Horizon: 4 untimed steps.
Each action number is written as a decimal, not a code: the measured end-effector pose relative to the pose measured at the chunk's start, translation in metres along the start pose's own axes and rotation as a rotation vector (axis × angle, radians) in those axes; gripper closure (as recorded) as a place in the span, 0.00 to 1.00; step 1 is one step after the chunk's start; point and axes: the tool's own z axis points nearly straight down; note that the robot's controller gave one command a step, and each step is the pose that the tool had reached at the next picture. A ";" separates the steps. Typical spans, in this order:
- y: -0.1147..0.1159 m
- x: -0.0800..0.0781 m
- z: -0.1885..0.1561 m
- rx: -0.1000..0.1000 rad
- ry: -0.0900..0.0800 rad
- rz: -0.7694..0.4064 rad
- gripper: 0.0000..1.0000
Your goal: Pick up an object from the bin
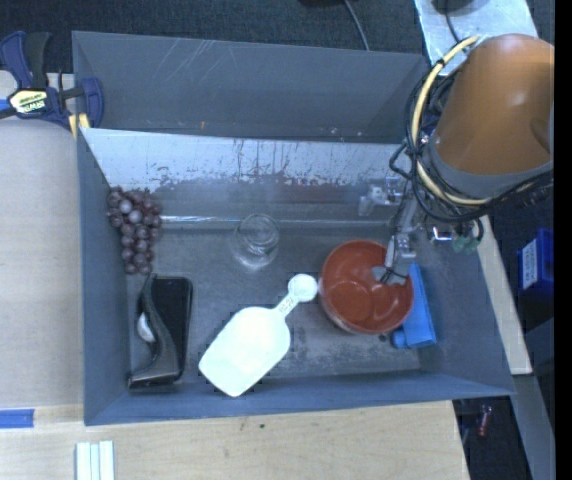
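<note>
Closest to lens: orange wrist cover (496, 98), up over right side of grey bin (266, 88). Found claw (395, 271) hanging below it, low over right inner part of red bowl (358, 303). Couldn't tell claw state, spread or pressed together. Couldn't confirm contact with bowl either, so logged no grasp.

Placed red bowl at right of bin floor, upright and looking empty. Noted blue flat block (422, 318) just beside it, against its right flank. Spotted white plastic scoop (248, 348) front-centre, handle end near bowl's left rim. Noted clear glass cup (256, 240) mid-bin, bunch of dark purple grapes (133, 230) by left wall, and black case-like item (166, 328) at front left.

Judged bowl light and rigid, probably smooth plastic, so slippery, but not fragile. Too wide to span across. Reckoned best hold was a pinch on the rim wall, one side inside and one outside. Expected right rim to be awkward with blue block crowding it. Expected bowl to tip or swing once lifted by one edge, so wanted a deep bite on the wall.
</note>
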 end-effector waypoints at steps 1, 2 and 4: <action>-0.002 -0.002 0.072 -0.001 0.003 -0.282 0.00; 0.011 0.018 0.055 0.000 -0.002 0.038 0.00; -0.009 0.015 0.141 0.002 -0.010 -0.362 0.00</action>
